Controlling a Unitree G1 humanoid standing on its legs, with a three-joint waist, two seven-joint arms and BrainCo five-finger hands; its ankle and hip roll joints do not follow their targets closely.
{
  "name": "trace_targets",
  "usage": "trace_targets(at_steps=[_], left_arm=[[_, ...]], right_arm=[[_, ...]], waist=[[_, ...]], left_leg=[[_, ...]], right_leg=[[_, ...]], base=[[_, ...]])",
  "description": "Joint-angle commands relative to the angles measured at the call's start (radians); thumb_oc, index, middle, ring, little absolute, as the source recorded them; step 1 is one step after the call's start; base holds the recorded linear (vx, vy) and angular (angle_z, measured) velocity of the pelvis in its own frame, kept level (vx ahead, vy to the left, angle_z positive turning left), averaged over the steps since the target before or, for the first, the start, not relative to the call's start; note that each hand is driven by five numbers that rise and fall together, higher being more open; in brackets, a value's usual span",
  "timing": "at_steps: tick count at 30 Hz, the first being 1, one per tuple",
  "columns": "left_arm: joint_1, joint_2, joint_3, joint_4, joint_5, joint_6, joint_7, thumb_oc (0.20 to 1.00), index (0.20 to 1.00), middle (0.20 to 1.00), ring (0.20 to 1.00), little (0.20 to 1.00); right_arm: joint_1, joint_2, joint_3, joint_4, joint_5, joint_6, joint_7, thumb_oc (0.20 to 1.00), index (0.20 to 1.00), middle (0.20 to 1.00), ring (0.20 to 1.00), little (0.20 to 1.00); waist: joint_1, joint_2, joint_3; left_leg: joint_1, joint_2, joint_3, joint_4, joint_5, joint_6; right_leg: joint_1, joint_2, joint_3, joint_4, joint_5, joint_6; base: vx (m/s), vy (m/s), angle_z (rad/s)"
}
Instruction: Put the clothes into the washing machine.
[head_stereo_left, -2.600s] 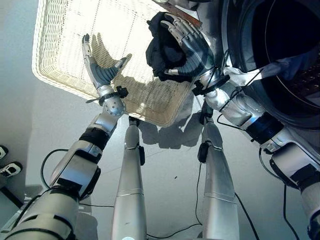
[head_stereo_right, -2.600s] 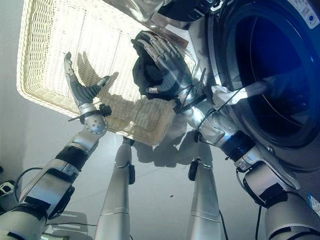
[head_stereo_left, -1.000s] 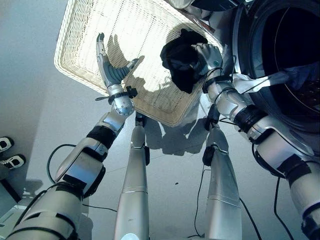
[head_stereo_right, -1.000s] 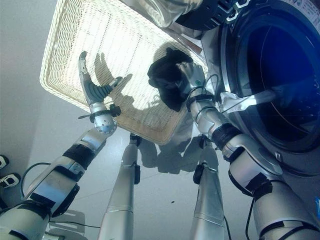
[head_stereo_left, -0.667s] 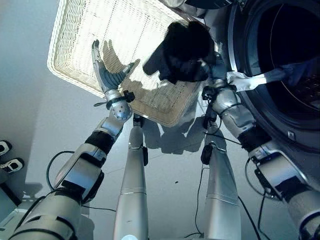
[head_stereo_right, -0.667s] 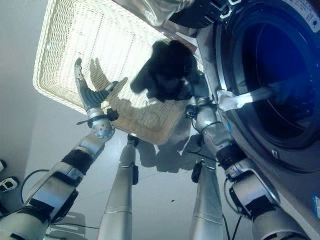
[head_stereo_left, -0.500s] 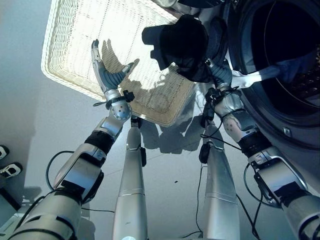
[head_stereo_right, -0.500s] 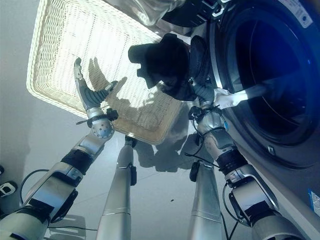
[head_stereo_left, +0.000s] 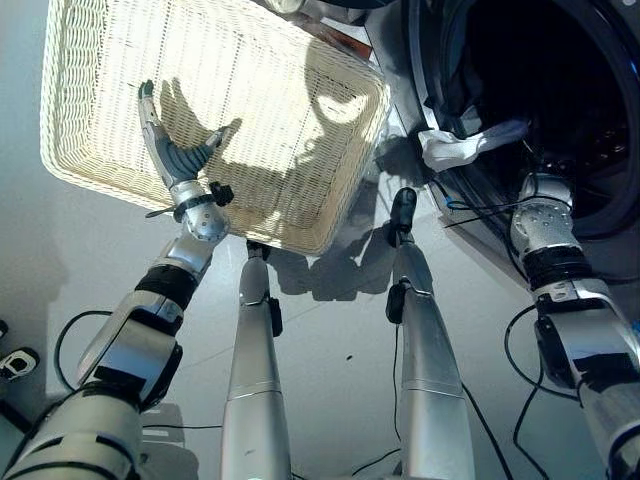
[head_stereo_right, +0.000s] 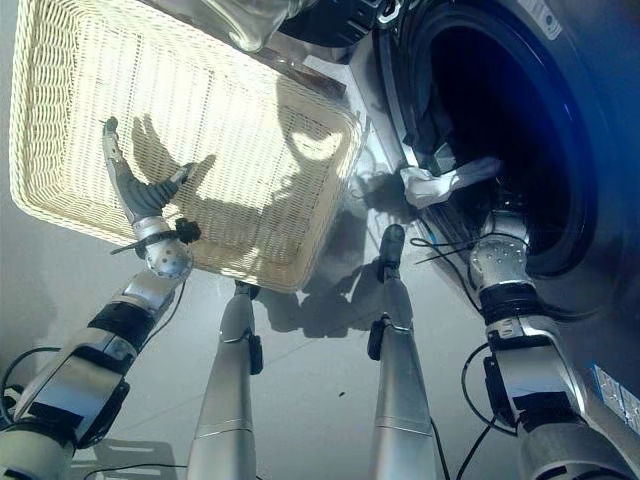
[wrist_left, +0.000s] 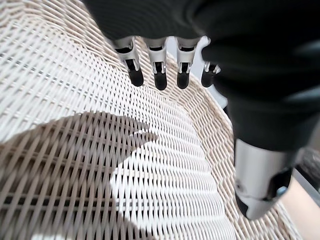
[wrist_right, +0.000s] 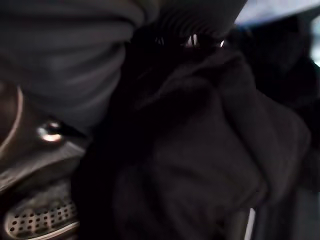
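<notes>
Black crumpled garment (wrist_right: 200, 150) bunches inside the washing machine (head_stereo_right: 560, 150).

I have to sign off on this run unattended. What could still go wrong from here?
The dark garment sits just past the right hand inside the drum; it may snag and come back out. A white cloth hangs over the door rim and could slip to the floor. The left hand hovers open over the basket.

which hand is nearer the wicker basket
Left. The left hand hovers open over the wicker basket; the right arm reaches into the washing machine drum, away from the basket.
</notes>
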Motion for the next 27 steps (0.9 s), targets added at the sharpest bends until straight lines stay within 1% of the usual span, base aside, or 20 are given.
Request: trace_targets(at_steps=[1, 4, 5, 7, 8, 9, 11, 12, 13, 14, 15, 16, 18, 19, 20, 21, 22, 23, 24, 27], left_arm=[[-0.031, 0.025, 0.024, -0.012, -0.023, -0.044, -0.002, 1.0, 1.0, 1.0, 1.0, 1.0], [-0.047, 0.022, 0.018, 0.002, -0.021, -0.045, -0.01, 1.0, 1.0, 1.0, 1.0, 1.0], [-0.055, 0.02, 0.011, 0.008, -0.02, -0.045, -0.011, 1.0, 1.0, 1.0, 1.0, 1.0], [-0.063, 0.021, 0.011, 0.009, -0.019, -0.044, -0.011, 1.0, 1.0, 1.0, 1.0, 1.0], [-0.06, 0.017, 0.008, 0.011, -0.019, -0.045, -0.01, 1.0, 1.0, 1.0, 1.0, 1.0], [-0.058, 0.02, -0.004, 0.009, -0.027, -0.046, -0.011, 1.0, 1.0, 1.0, 1.0, 1.0], [-0.05, 0.029, -0.015, 0.002, -0.029, -0.048, -0.007, 1.0, 1.0, 1.0, 1.0, 1.0], [-0.028, 0.041, -0.021, -0.01, -0.024, -0.057, 0.0, 1.0, 1.0, 1.0, 1.0, 1.0], [-0.028, 0.041, -0.021, -0.01, -0.024, -0.057, 0.0, 1.0, 1.0, 1.0, 1.0, 1.0], [-0.012, 0.045, -0.021, -0.018, -0.017, -0.065, 0.007, 1.0, 1.0, 1.0, 1.0, 1.0], [0.014, 0.051, -0.025, -0.033, -0.009, -0.078, 0.02, 1.0, 1.0, 1.0, 1.0, 1.0], [0.034, 0.055, -0.031, -0.058, 0.0, -0.08, 0.034, 1.0, 1.0, 1.0, 1.0, 1.0], [0.045, 0.06, -0.033, -0.072, -0.001, -0.079, 0.041, 1.0, 1.0, 1.0, 1.0, 1.0], [0.054, 0.063, -0.033, -0.087, -0.002, -0.076, 0.047, 1.0, 1.0, 1.0, 1.0, 1.0], [0.054, 0.064, -0.033, -0.089, -0.002, -0.075, 0.047, 1.0, 1.0, 1.0, 1.0, 1.0], [0.048, 0.081, -0.034, -0.101, -0.023, -0.064, 0.032, 1.0, 1.0, 1.0, 1.0, 1.0], [0.046, 0.083, -0.034, -0.099, -0.026, -0.064, 0.028, 1.0, 1.0, 1.0, 1.0, 1.0], [0.036, 0.091, -0.035, -0.093, -0.037, -0.061, 0.013, 1.0, 1.0, 1.0, 1.0, 1.0], [0.027, 0.095, -0.038, -0.087, -0.046, -0.061, 0.003, 1.0, 1.0, 1.0, 1.0, 1.0], [-0.006, 0.097, -0.048, -0.062, -0.059, -0.06, -0.023, 1.0, 1.0, 1.0, 1.0, 1.0]], right_arm=[[-0.002, -0.104, 0.001, -0.009, -0.064, -0.044, -0.06, 0.2, 0.2, 0.2, 0.2, 0.2], [-0.028, -0.123, 0.028, 0.072, -0.148, 0.027, -0.174, 0.2, 0.2, 0.2, 0.2, 0.2], [-0.046, -0.135, 0.051, 0.134, -0.196, 0.122, -0.223, 0.2, 0.2, 0.2, 0.2, 0.2], [-0.057, -0.139, 0.054, 0.146, -0.208, 0.14, -0.232, 0.2, 0.2, 0.2, 0.2, 0.2], [-0.062, -0.141, 0.066, 0.175, -0.228, 0.183, -0.25, 0.2, 0.2, 0.2, 0.2, 0.2], [-0.098, -0.17, 0.114, 0.25, -0.272, 0.257, -0.304, 0.2, 0.2, 0.2, 0.2, 0.2], [-0.129, -0.197, 0.133, 0.261, -0.278, 0.228, -0.341, 0.2, 0.2, 0.2, 0.2, 0.2], [-0.168, -0.232, 0.14, 0.267, -0.272, 0.148, -0.421, 0.213, 0.213, 0.213, 0.213, 0.213], [-0.168, -0.232, 0.14, 0.267, -0.272, 0.148, -0.421, 0.213, 0.213, 0.213, 0.213, 0.213], [-0.187, -0.245, 0.139, 0.277, -0.274, 0.081, -0.467, 0.545, 0.545, 0.545, 0.545, 0.545], [-0.213, -0.27, 0.128, 0.299, -0.277, -0.007, -0.536, 1.0, 1.0, 1.0, 1.0, 1.0], [-0.239, -0.297, 0.123, 0.309, -0.333, -0.1, -0.632, 1.0, 1.0, 1.0, 1.0, 1.0], [-0.255, -0.311, 0.133, 0.284, -0.402, -0.14, -0.73, 1.0, 1.0, 1.0, 1.0, 1.0], [-0.271, -0.327, 0.149, 0.243, -0.487, -0.137, -0.837, 1.0, 1.0, 1.0, 1.0, 1.0], [-0.273, -0.329, 0.151, 0.237, -0.501, -0.135, -0.852, 1.0, 1.0, 1.0, 1.0, 1.0], [-0.296, -0.381, 0.182, 0.222, -0.575, -0.058, -0.922, 1.0, 1.0, 1.0, 1.0, 1.0], [-0.298, -0.386, 0.186, 0.224, -0.576, -0.051, -0.923, 1.0, 1.0, 1.0, 1.0, 1.0], [-0.303, -0.402, 0.2, 0.24, -0.575, -0.015, -0.904, 1.0, 1.0, 1.0, 1.0, 1.0], [-0.306, -0.415, 0.215, 0.272, -0.604, 0.052, -0.881, 1.0, 1.0, 1.0, 1.0, 1.0], [-0.313, -0.416, 0.258, 0.341, -0.65, 0.133, -0.81, 1.0, 1.0, 1.0, 1.0, 1.0]], waist=[[0.014, 0.02, -0.004], [0.017, 0.018, -0.004], [0.022, 0.018, -0.004], [0.021, 0.018, -0.004], [0.024, 0.019, -0.004], [0.034, 0.024, -0.004], [0.037, 0.026, -0.004], [0.041, 0.024, -0.004], [0.041, 0.024, -0.004], [0.042, 0.025, -0.004], [0.047, 0.023, -0.004], [0.05, 0.022, -0.004], [0.05, 0.02, -0.004], [0.047, 0.017, -0.004], [0.047, 0.017, -0.004], [0.042, 0.008, -0.004], [0.042, 0.008, -0.004], [0.042, 0.005, -0.004], [0.042, 0.004, -0.004], [0.046, 0.008, -0.004]], left_leg=[[0.002, -0.049, 0.012, -0.018, 0.0, 0.067], [0.0, -0.049, 0.012, -0.02, 0.003, 0.064], [0.001, -0.05, 0.01, -0.02, 0.002, 0.066], [-0.012, -0.052, 0.009, -0.021, 0.012, 0.066], [-0.003, -0.051, 0.007, -0.02, 0.004, 0.067], [-0.006, -0.05, 0.0, -0.01, -0.001, 0.068], [-0.009, -0.047, -0.003, -0.001, -0.006, 0.066], [-0.011, -0.044, -0.007, 0.008, -0.015, 0.065], [-0.011, -0.044, -0.007, 0.008, -0.015, 0.065], [-0.013, -0.042, -0.008, 0.009, -0.019, 0.066], [-0.011, -0.042, -0.012, 0.003, -0.022, 0.069], [-0.007, -0.043, -0.013, -0.01, -0.023, 0.071], [-0.005, -0.043, -0.013, -0.014, -0.023, 0.073], [-0.002, -0.043, -0.012, -0.02, -0.022, 0.076], [-0.002, -0.044, -0.012, -0.02, -0.022, 0.076], [0.0, -0.045, -0.014, -0.018, -0.023, 0.08], [0.001, -0.046, -0.014, -0.018, -0.023, 0.081], [0.004, -0.048, -0.016, -0.014, -0.024, 0.083], [0.004, -0.05, -0.018, -0.011, -0.025, 0.086], [0.004, -0.059, -0.022, -0.004, -0.026, 0.093]], right_leg=[[0.035, 0.017, -0.055, 0.019, -0.006, 0.086], [0.038, 0.014, -0.06, 0.014, -0.003, 0.087], [0.04, 0.015, -0.061, 0.012, -0.004, 0.085], [0.029, 0.014, -0.061, 0.009, 0.006, 0.083], [0.036, 0.015, -0.061, 0.012, -0.002, 0.084], [0.034, 0.018, -0.064, 0.017, -0.006, 0.078], [0.033, 0.019, -0.064, 0.022, -0.009, 0.076], [0.035, 0.02, -0.066, 0.025, -0.015, 0.075], [0.035, 0.02, -0.066, 0.025, -0.015, 0.075], [0.036, 0.022, -0.067, 0.024, -0.017, 0.075], [0.041, 0.025, -0.069, 0.019, -0.019, 0.076], [0.049, 0.029, -0.072, 0.009, -0.017, 0.078], [0.053, 0.031, -0.074, 0.003, -0.015, 0.078], [0.056, 0.034, -0.074, -0.002, -0.013, 0.078], [0.056, 0.034, -0.074, -0.002, -0.012, 0.078], [0.061, 0.036, -0.072, -0.001, -0.015, 0.077], [0.061, 0.036, -0.072, 0.0, -0.015, 0.077], [0.064, 0.035, -0.071, 0.001, -0.015, 0.076], [0.065, 0.035, -0.071, 0.003, -0.016, 0.075], [0.062, 0.032, -0.071, 0.008, -0.014, 0.075]], base=[[0.0, 0.0, 0.0], [0.0, 0.0, 0.0], [0.0, 0.0, 0.0], [0.0, 0.0, 0.0], [0.0, 0.0, 0.0], [0.0, 0.0, 0.0], [0.0, 0.0, 0.0], [0.0, 0.0, 0.0], [0.0, 0.0, 0.0], [-0.01, -0.037, -0.02], [-0.02, -0.08, -0.02], [-0.03, -0.068, -0.01], [-0.01, -0.021, -0.01], [0.0, 0.0, 0.0], [0.0, 0.0, 0.0], [0.0, 0.0, 0.0], [0.0, 0.0, 0.0], [0.0, 0.0, 0.0], [0.0, 0.0, 0.0], [0.0, 0.0, 0.0]])
